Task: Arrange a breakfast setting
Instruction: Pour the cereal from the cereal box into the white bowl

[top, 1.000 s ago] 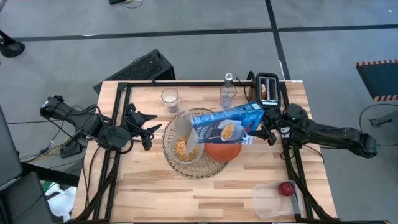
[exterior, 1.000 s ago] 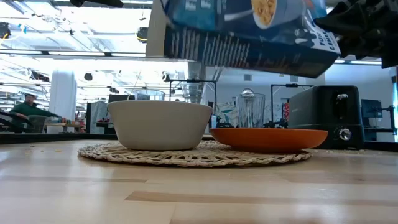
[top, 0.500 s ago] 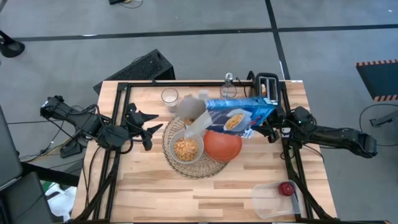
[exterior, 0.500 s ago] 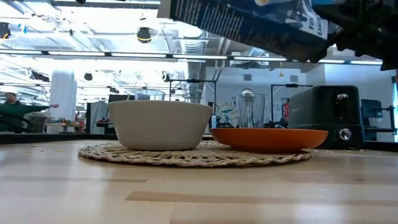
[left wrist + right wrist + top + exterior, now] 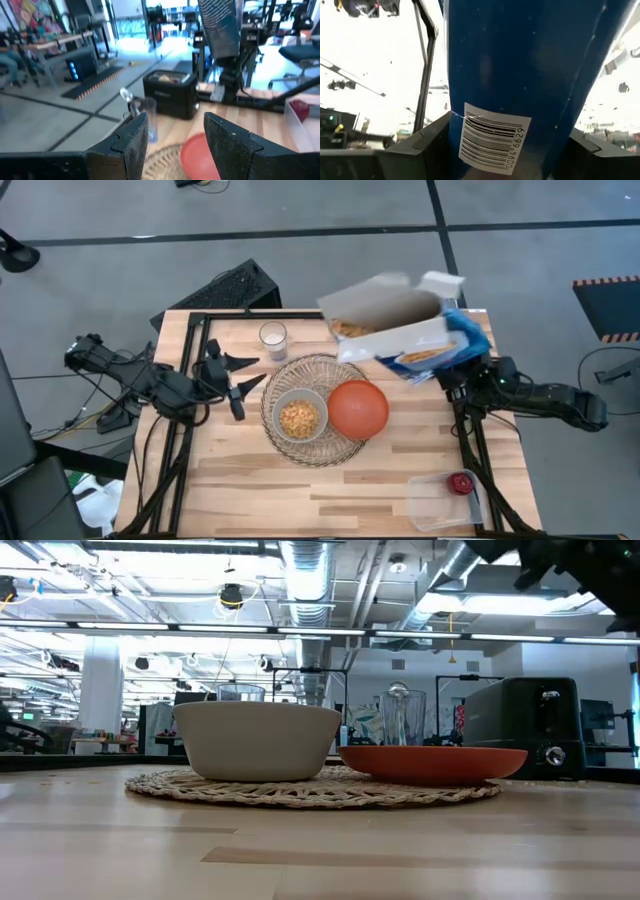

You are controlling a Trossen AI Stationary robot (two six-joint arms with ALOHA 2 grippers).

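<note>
A pale grey bowl (image 5: 300,418) with cereal in it and an orange plate (image 5: 358,409) rest side by side on the round woven mat (image 5: 318,442). Both also show in the low view, the bowl (image 5: 257,740) left of the plate (image 5: 432,762). My right gripper (image 5: 452,380) holds the blue-and-white cereal box (image 5: 395,328) high over the table's far right, with its open top (image 5: 378,298) up. My left gripper (image 5: 240,375) hovers open left of the mat, holding nothing. A small red apple (image 5: 461,482) lies in a clear tub at the near right. My right gripper pinches the cereal box between its two fingers (image 5: 422,145) at the box's lower, closed end (image 5: 492,142), beside the barcode. The fingers come from the table's right and slant upward. The box is lifted clear and leans, open top up and toward the far left.
A glass of milk (image 5: 272,335) stands beyond the mat at the far left. The black toaster (image 5: 530,728) and a glass bottle (image 5: 145,116) stand at the far edge, under the raised box. The clear tub (image 5: 440,500) sits at the near right corner.
My right gripper has swung the cereal box up from lying tipped over the bowl, open end down, to nearly upright. The box has gone up and toward the table's far right, out of the low view. My left gripper has tipped up a little.
</note>
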